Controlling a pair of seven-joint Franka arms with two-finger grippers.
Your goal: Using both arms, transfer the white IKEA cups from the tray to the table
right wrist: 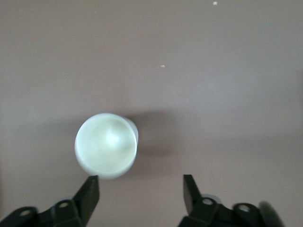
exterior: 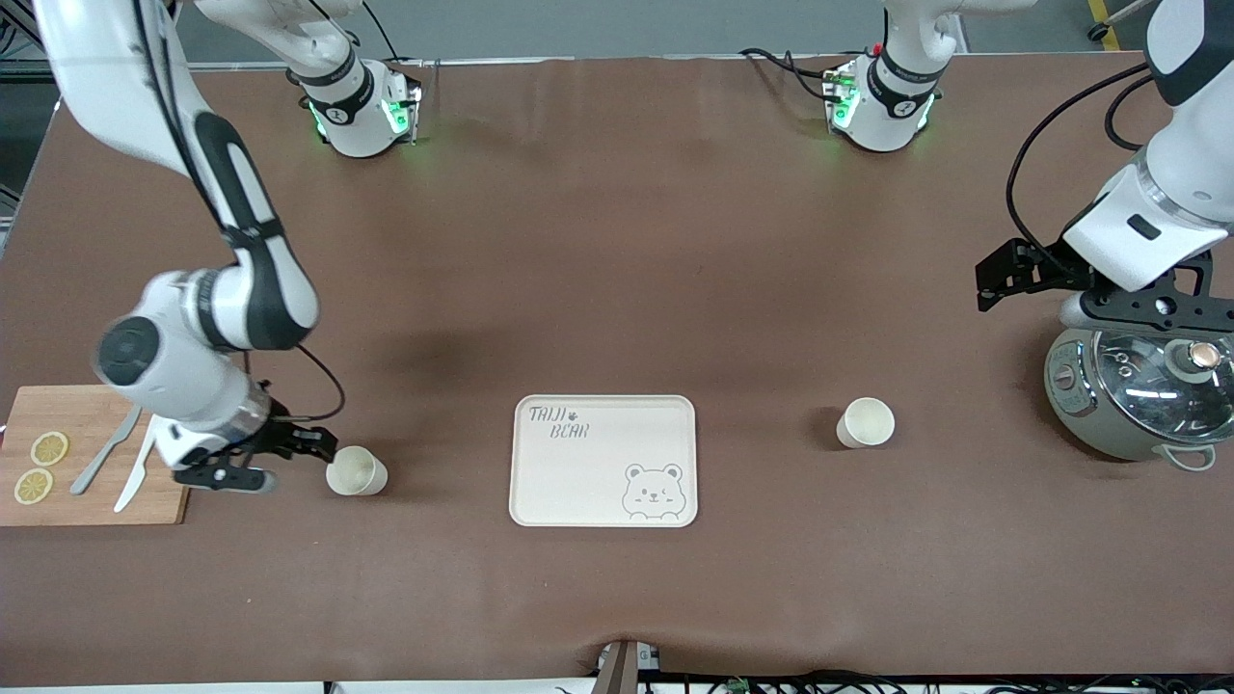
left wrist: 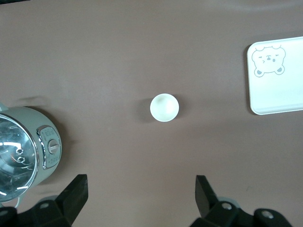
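1. Overall, a wide table covered in a plain matte brown sheet (exterior: 617, 241) fills the front view; the sheet is faintly creased, and a strip of grey floor shows above the table's top edge, where both arm bases stand.
2. The glossy white right arm with black joint bands (exterior: 207, 289) reaches down toward its own end of the table. Its black two-finger gripper (exterior: 313, 453) is raised well above the table, near a cup, jaws spread wide and gripping nothing; the right wrist view shows the fingers (right wrist: 90, 194) apart, with the cup off-centre near one of them.
3. The glossy white left arm (exterior: 1166, 164) hangs over its end of the table. Its black gripper (left wrist: 140, 194) is above the pot, jaws wide open and empty.
4. A round grey-green metal cooking pot with a glass lid (exterior: 1138, 400) stands at the left arm's end.
5. A cream rectangular tray printed with a bear and two short lines of lettering lies mid-table, bare.
6. A light wooden cutting board (exterior: 92, 414) lies at the right arm's end, carrying two lemon slices (exterior: 40, 467) and two knives.
7. One small cream-white handleless cup (exterior: 357, 471) stands upright between board and tray.
8. A second matching white cup (exterior: 866, 422) stands upright between tray and pot, well apart from both.
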